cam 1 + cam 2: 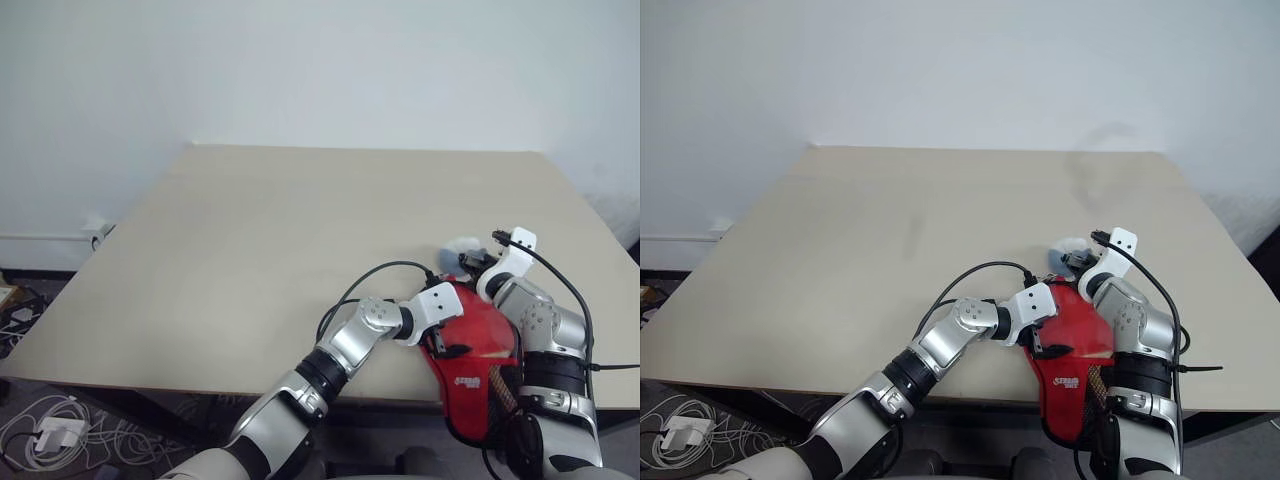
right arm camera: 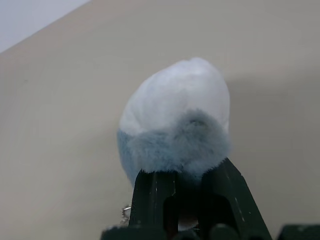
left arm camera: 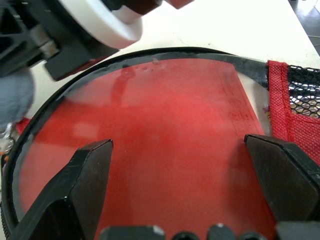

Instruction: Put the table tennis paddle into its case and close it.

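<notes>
- Left end effector (image 3: 177, 150), fingers spread wide, rests over the case (image 1: 478, 350) at the bench (image 1: 250, 250) edge.
- The table tennis paddle (image 3: 150, 125) lies inside, under the clear panel.
- Right end effector (image 2: 187, 187) pinches a fluffy pompom (image 2: 175, 120).

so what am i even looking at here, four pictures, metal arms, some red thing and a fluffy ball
This is a two-armed humanoid robot at a beige table. The two wide pictures come from cameras in its head, looking down over its arms. The other two come from a camera on each wrist, looking along that arm's black fingers.

The red thing is a paddle-shaped case at the near right edge of the table. Through its clear panel, the left wrist picture shows the red face of the table tennis paddle inside. The left end effector is open, with one finger on each side over that panel.

The fluffy white and grey-blue pompom seems to be a charm, perhaps on the zip. The right end effector is shut on it.
</notes>
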Motion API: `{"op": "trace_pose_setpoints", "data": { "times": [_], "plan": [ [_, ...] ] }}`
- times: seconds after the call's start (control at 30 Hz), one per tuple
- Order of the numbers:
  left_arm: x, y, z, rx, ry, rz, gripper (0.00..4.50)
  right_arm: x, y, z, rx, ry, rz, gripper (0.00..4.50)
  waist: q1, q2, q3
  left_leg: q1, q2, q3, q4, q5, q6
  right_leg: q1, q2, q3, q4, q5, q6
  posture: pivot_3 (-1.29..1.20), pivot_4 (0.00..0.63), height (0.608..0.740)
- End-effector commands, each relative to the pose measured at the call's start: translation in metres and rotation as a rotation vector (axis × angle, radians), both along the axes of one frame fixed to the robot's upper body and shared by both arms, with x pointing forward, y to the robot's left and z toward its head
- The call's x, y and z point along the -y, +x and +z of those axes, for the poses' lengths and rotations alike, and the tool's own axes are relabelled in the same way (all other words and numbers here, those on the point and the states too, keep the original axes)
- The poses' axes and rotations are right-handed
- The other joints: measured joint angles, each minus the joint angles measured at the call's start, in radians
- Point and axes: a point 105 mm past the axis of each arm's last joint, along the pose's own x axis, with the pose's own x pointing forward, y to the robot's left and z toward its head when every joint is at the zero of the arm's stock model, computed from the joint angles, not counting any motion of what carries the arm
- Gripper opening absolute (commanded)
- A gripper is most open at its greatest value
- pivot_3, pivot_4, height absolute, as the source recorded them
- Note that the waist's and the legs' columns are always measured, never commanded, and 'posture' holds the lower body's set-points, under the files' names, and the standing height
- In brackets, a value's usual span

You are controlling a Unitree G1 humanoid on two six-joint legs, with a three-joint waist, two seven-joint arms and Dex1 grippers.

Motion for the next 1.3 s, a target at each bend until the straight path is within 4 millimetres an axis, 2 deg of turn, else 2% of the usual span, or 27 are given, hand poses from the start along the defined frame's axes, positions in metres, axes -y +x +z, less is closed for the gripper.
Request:
{"op": "trace_pose_setpoints", "data": {
  "times": [0.03, 0.3, 0.57, 0.73, 0.87, 1.13, 1.3],
  "plan": [
    [-0.010, 0.001, -0.023, -0.028, 0.116, 0.028, 4.50, 0.027, -0.007, 0.024, 0.074, -0.077, -0.076, 0.07, 0.001, 0.000, 0.000, 0.000, 0.000, 0.000, 0.000, 0.000, 0.000, 0.000, 0.000, 0.000, 0.000, 0.000, 0.000, 0.00, 0.000, 0.716],
    [-0.008, -0.004, -0.027, -0.045, 0.134, 0.009, 4.50, 0.065, -0.020, 0.047, 0.146, -0.086, -0.251, 0.07, 0.001, 0.000, 0.000, 0.001, 0.000, 0.000, 0.000, 0.000, 0.000, 0.002, 0.000, 0.000, -0.001, 0.000, 0.000, 0.00, 0.000, 0.716],
    [-0.006, -0.005, -0.029, -0.050, 0.144, 0.005, 4.50, 0.100, -0.040, 0.049, 0.131, -0.120, -0.381, 0.07, 0.001, 0.000, 0.000, 0.001, 0.000, 0.000, 0.000, 0.000, 0.000, 0.002, 0.000, 0.000, -0.001, 0.000, 0.000, 0.00, 0.000, 0.716],
    [-0.006, -0.005, -0.029, -0.051, 0.149, 0.004, 4.50, 0.107, -0.068, 0.049, 0.092, -0.189, -0.290, 0.07, 0.006, 0.000, 0.000, 0.001, 0.000, 0.000, 0.000, 0.000, 0.001, 0.003, 0.000, 0.000, -0.002, 0.000, 0.000, 0.00, 0.000, 0.716],
    [-0.004, -0.005, -0.029, -0.052, 0.147, 0.002, 4.50, 0.115, -0.097, 0.047, 0.048, -0.237, -0.209, 0.07, 0.007, 0.000, 0.000, 0.003, 0.000, 0.000, 0.000, -0.001, 0.003, 0.005, 0.000, -0.001, -0.003, 0.000, 0.000, 0.00, 0.000, 0.716],
    [-0.001, -0.007, -0.028, -0.059, 0.143, -0.009, 4.50, 0.139, -0.145, 0.030, -0.053, -0.235, -0.240, 0.07, 0.009, -0.003, 0.002, 0.010, 0.001, 0.001, -0.001, -0.006, 0.010, 0.013, 0.000, 0.000, -0.004, -0.001, 0.002, 0.00, 0.000, 0.716],
    [0.000, -0.005, -0.028, -0.058, 0.145, -0.010, 4.50, 0.137, -0.162, 0.018, -0.102, -0.220, -0.235, 0.07, 0.014, -0.003, 0.002, 0.015, 0.001, 0.001, -0.001, -0.007, 0.013, 0.018, 0.000, -0.001, -0.006, -0.002, 0.003, 0.00, 0.000, 0.716]
  ]
}}
